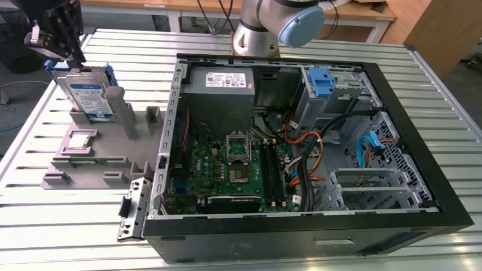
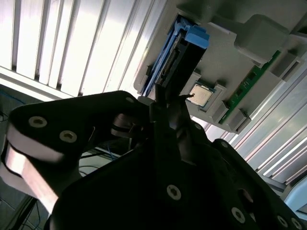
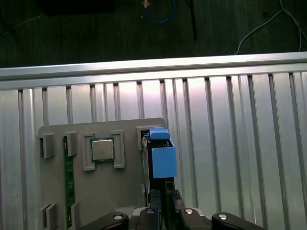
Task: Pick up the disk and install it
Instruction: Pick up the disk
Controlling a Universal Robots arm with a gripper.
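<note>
The disk stands on edge in the grey tray on the worktop, beside a processor chip and well apart from the open computer case; my tool is right at its top, the fingers nearly shut, and I judge a centred, square grip on its top edge best.
</note>
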